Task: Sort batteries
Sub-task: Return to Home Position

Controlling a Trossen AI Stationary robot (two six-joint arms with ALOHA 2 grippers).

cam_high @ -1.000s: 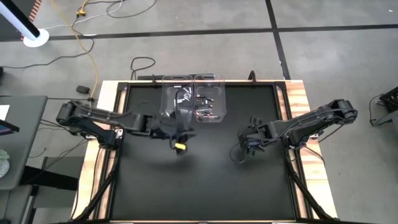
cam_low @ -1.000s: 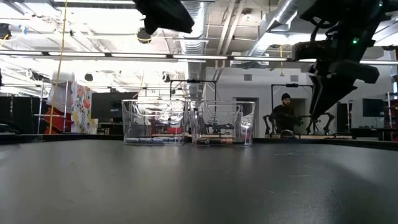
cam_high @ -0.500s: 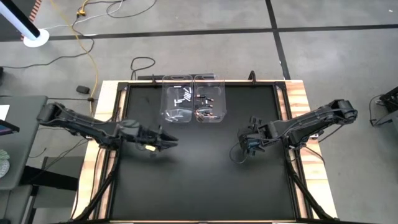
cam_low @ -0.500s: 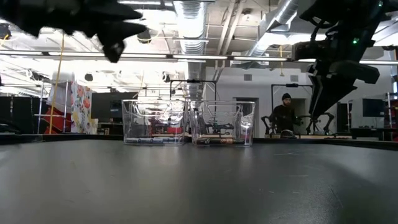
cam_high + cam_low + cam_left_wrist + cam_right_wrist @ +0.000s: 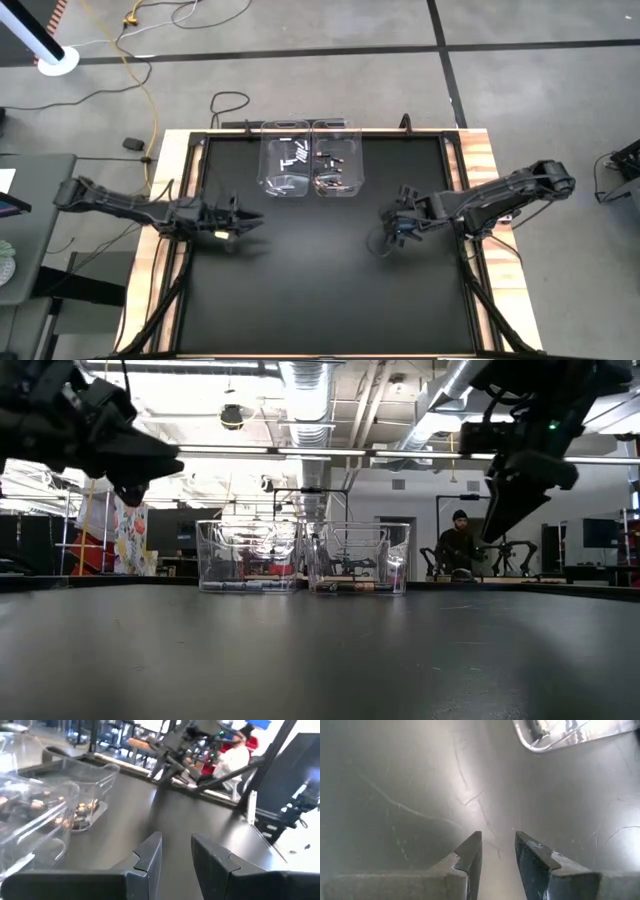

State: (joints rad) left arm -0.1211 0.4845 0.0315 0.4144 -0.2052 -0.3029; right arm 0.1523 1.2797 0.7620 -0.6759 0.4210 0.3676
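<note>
The batteries lie in the two clear bins at the counter's far edge. On the left arm, the left jaws hover over the counter's left side, slightly parted and empty. On the right arm, the right jaws hang right of centre, likewise released.
</note>
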